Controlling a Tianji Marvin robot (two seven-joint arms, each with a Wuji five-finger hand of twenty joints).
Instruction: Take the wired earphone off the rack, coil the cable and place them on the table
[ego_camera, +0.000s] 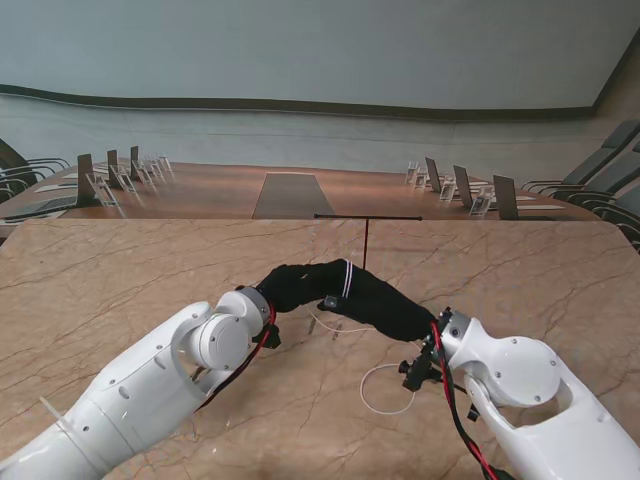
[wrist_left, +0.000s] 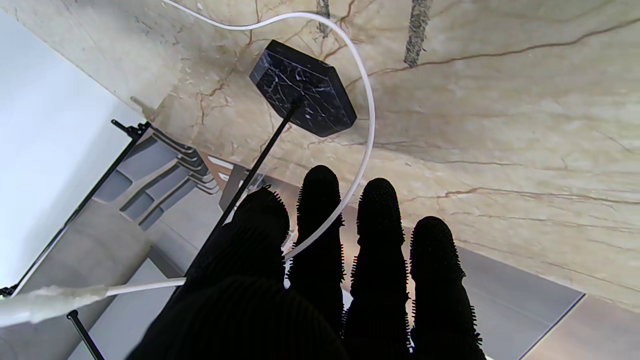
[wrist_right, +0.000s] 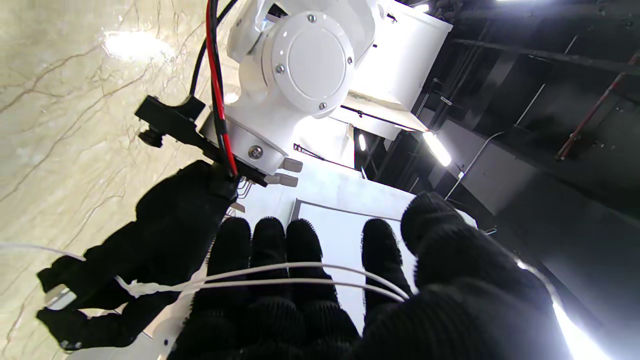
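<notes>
- Stand view: both hands meet just in front of the rack (ego_camera: 366, 240); a cable (ego_camera: 385, 390) loop lies on the table (ego_camera: 120, 270) nearer me.
- Left wrist: left hand (wrist_left: 320, 280) pinches the cable.
- Right wrist: right hand (wrist_right: 310, 300) carries strands across its palm, fingers spread. Coiling is underway; next comes another wrap.

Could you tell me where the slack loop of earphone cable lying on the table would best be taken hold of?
Probably at the cable loop's nearer arc, pinched from above by the right hand: the loop lies flat and bare, close beside that wrist, while the left hand already holds the strands between them.
</notes>
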